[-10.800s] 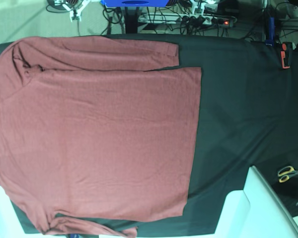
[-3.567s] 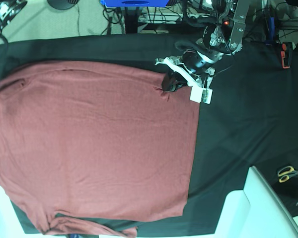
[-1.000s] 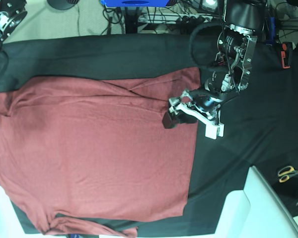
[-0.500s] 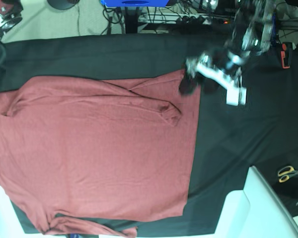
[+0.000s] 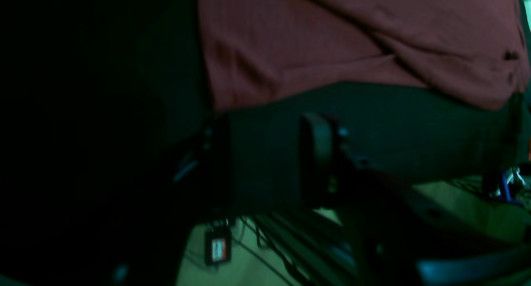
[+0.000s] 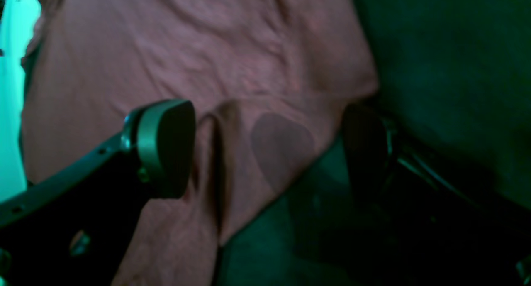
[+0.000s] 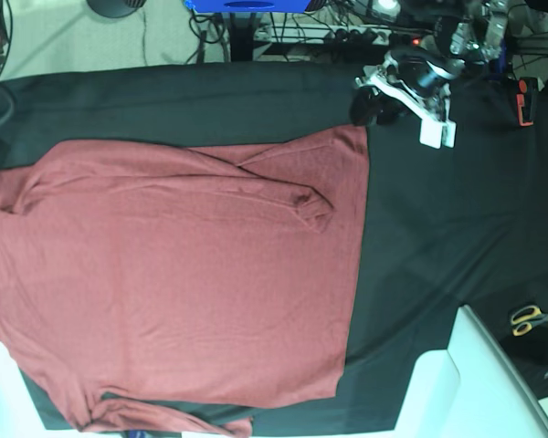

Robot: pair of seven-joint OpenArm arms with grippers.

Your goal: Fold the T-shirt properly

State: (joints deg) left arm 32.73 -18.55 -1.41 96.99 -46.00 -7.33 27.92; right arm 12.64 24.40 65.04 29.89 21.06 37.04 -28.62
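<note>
Plain brick-red long-sleeved T-shirt (image 7: 173, 274) of thin knit, spread flat on the black-cloth-covered desk (image 7: 438, 237), filling the desk's left and middle. Upper sleeve folded across the chest, cuff lying near the hem edge; lower sleeve bunched at the desk's near edge. Soft creases along the folded sleeve.

Left end effector (image 7: 376, 105) low near the desk's far edge, just past the shirt's upper hem corner, fingers apart with nothing between them. Right end effector (image 6: 269, 149) low over the shirt's edge at the desk's left end, fingers spread wide, fabric beneath but not pinched.
</note>
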